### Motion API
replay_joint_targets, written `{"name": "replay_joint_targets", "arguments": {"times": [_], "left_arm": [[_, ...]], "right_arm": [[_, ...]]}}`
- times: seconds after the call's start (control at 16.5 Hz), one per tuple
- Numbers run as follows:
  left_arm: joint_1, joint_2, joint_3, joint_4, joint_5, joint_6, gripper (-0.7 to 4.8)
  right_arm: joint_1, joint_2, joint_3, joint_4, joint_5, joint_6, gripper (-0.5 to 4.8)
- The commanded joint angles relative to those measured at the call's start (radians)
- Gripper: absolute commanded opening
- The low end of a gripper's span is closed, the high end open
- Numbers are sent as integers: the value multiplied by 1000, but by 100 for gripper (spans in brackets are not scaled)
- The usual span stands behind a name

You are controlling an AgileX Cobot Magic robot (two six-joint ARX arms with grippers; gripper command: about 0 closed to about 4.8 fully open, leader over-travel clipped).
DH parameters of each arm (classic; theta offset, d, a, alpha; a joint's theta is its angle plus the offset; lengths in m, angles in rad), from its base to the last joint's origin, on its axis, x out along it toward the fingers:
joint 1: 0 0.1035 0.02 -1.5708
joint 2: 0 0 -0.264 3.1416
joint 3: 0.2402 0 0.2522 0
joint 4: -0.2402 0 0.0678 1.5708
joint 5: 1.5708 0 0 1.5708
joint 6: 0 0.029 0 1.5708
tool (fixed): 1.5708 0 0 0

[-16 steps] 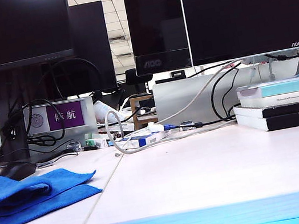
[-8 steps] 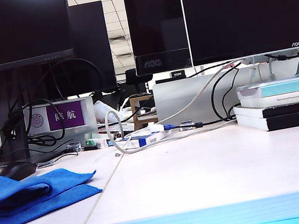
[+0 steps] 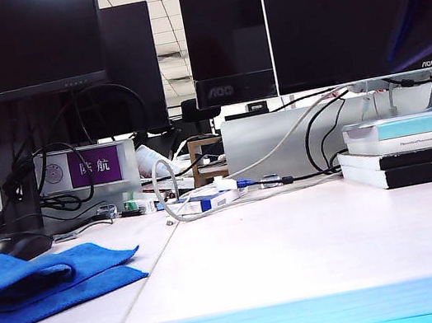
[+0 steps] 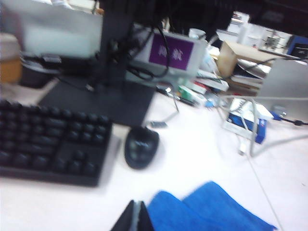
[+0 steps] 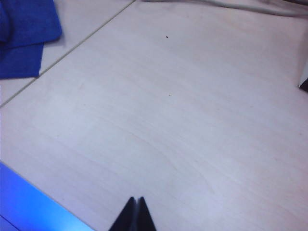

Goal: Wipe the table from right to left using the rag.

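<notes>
The rag lies crumpled at the bench's left end, just in front of a black mouse and keyboard; stacked books sit far right; left gripper and right gripper hover with jaws pressed together, empty.

The left gripper, a pair of black pointed fingers, has its tips pressed together with no gap, poised above the table near its left end. The right gripper, the same black two-finger kind, is likewise closed tip to tip on nothing, raised over the table's front edge.
</notes>
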Motion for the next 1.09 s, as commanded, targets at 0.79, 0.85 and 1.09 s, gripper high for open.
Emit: {"name": "replay_joint_targets", "arguments": {"times": [0.79,0.85,1.09], "left_arm": [[-285,-85,-150,-58,-241,270,-5],[-285,-85,-150,-58,-242,311,-5],[-285,-85,-150,-57,-232,230,-5]], "right_arm": [[1,-2,2,18,-2,3,-1],[1,-2,2,17,-1,3,-1],[1,-2,2,18,-1,3,-1]]}}
